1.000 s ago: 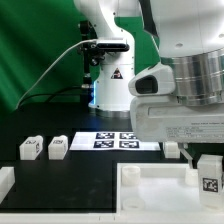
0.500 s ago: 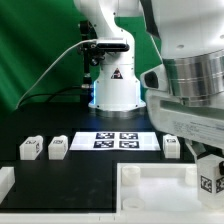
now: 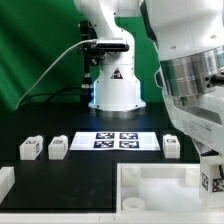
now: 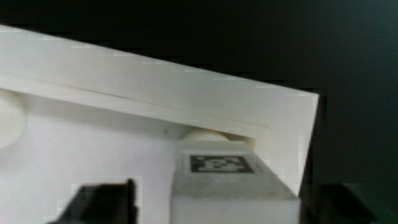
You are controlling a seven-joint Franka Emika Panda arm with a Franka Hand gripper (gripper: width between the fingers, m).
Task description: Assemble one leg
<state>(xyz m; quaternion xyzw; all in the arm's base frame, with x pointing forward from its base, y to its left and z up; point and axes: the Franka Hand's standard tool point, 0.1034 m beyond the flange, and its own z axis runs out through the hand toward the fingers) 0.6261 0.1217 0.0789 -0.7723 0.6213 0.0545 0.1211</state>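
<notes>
Item: gripper [image 3: 211,172], hanging at the exterior view's right under the bulky white wrist, and opening its jaws around a leg [image 3: 212,183]. The leg is a small white block that is showing a black-and-white tag (partly cut off by the frame edge). It is standing in the right-hand part of the large white tray [image 3: 150,172]. In the wrist view the same leg [image 4: 222,163] is sitting between the two dark fingers [image 4: 107,203] of the gripper [image 4: 222,200], tag facing the camera. It is standing close to a corner of the tray [image 4: 178,85], just beside a small rounded bump [image 4: 210,133]. Also on the black table [image 3: 100,165]: a far-left leg [image 3: 30,148] and a second leg [image 3: 57,147] are standing side by side. A third leg [image 3: 171,146] is resting just beside the right end of the marker board [image 3: 113,140]. A white block [image 3: 5,182] is showing at the exterior view's left edge. Behind, the arm's base [image 3: 115,85] is standing against a green backdrop [image 3: 30,50].
</notes>
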